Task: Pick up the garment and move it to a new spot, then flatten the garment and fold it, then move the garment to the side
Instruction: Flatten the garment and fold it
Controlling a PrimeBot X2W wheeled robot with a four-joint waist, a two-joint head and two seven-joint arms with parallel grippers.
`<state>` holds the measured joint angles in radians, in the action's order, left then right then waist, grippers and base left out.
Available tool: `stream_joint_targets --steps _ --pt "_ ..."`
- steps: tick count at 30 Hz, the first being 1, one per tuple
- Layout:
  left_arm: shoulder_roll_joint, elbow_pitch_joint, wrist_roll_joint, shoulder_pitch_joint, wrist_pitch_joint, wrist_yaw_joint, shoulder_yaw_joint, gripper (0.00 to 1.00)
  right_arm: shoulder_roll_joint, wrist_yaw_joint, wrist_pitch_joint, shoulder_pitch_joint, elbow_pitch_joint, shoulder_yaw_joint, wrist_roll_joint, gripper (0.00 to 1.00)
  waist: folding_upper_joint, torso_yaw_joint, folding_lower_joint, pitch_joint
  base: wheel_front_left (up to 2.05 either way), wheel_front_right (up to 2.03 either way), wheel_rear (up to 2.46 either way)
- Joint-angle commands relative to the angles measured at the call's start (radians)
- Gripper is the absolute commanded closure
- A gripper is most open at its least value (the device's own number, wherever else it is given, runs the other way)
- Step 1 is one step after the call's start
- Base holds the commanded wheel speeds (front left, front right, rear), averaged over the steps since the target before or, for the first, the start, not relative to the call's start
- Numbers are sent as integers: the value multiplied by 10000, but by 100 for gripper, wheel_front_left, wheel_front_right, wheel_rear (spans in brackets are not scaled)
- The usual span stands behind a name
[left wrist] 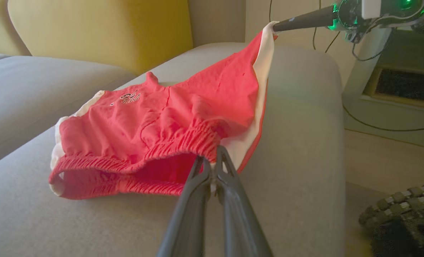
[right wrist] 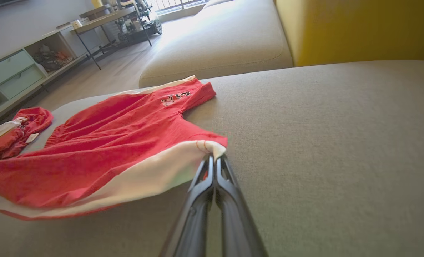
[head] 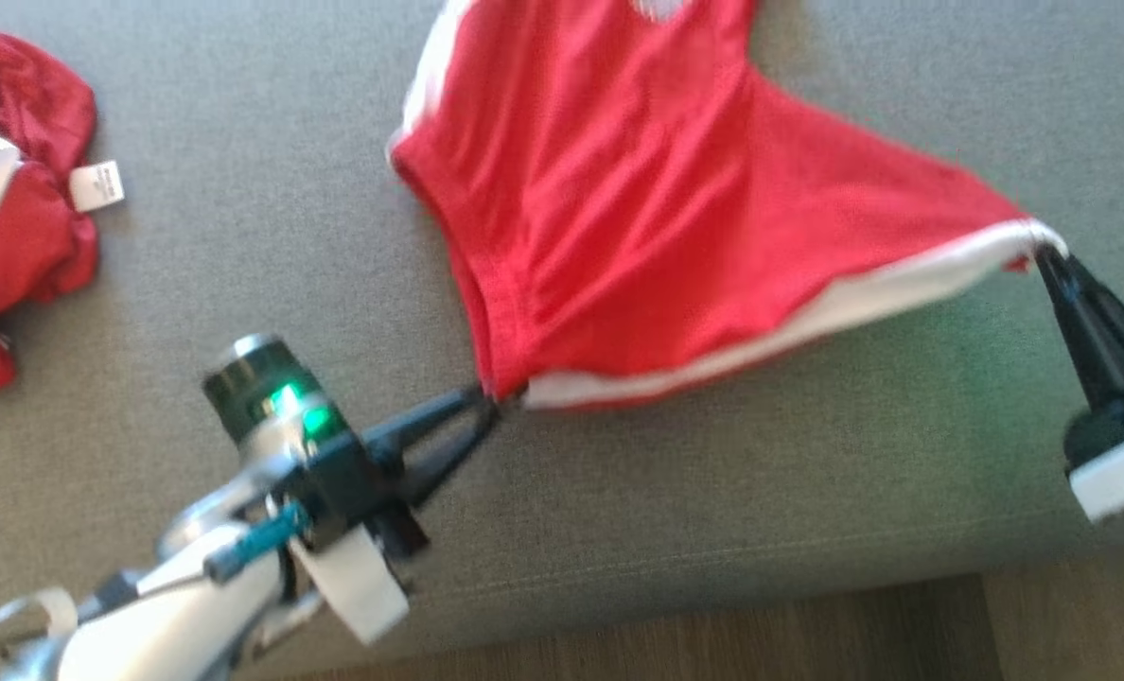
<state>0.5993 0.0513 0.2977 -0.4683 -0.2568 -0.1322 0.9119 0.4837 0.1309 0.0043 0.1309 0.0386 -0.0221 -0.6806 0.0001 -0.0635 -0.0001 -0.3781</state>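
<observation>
The red garment, trimmed in white, is spread on the grey sofa cushion, from its middle toward its right edge, with one side lifted off the fabric. Its elastic waistband corner is pinched between the clenched fingers of the left gripper. That arm's pale forearm is reached in from the lower left, fingers angled up and rightward, low over the cushion near the front edge. The white-trimmed hem corner is clamped by the right gripper, held higher near the cushion's right edge, fingers pointed up and leftward. The white band sags between the two grips. A second red garment is bunched at the cushion's left edge.
</observation>
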Motion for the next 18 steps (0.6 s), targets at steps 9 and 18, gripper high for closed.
stream_joint_targets --steps 9,18 --pt "-277 1161 1550 901 -49 16 -1124 100 -1235 -2 1950 -1163 2511 2227 545 100 -1 267 1 285 0 0 0" --pt "-2098 -379 3465 105 -49 16 -1617 100 -2716 -2 3208 2944 177 2628 1580 100 -1 838 1 -277 0 0 0"
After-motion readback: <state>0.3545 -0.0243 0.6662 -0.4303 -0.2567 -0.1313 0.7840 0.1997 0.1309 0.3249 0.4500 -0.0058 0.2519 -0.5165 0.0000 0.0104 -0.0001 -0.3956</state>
